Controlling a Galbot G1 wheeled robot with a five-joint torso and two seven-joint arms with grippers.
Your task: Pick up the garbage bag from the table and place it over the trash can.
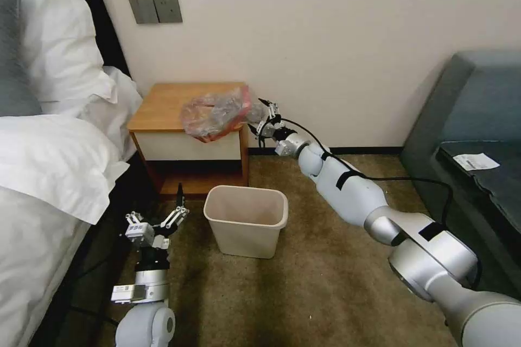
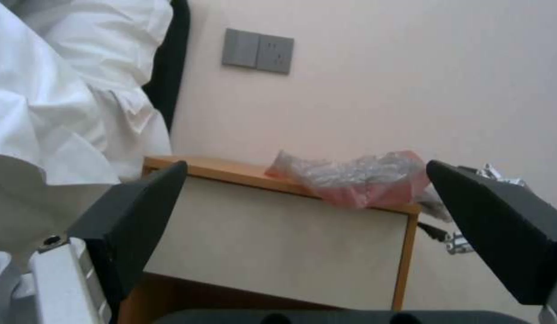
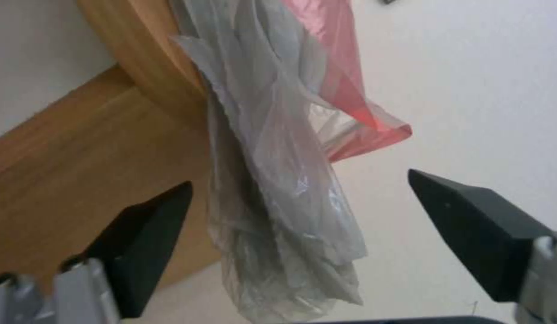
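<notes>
Head view first: the garbage bag is seen crumpled on the right front part of the table, with a bit of it drooping over the front edge and the right side. The right gripper is stretched out just beside the table's right side, fingers spread wide, right next to the hanging plastic but nothing is clamped. The trash can is parked on the carpet in front of the table, well below the bag. The left gripper is held low near the bed, left of the can, also spread wide and holding nothing.

Left wrist view: the table is looked at from below, so the white drawer front is shown big, and the bag is seen sitting on the top's right front part. The left gripper is well apart from it, both fingers wide open. A wall socket plate is caught above.

Right wrist view: here the close-up is given. The grey plastic of the bag with its red band is seen dangling down the wooden side of the table, right between the open fingers of the right gripper, not pinched.
</notes>
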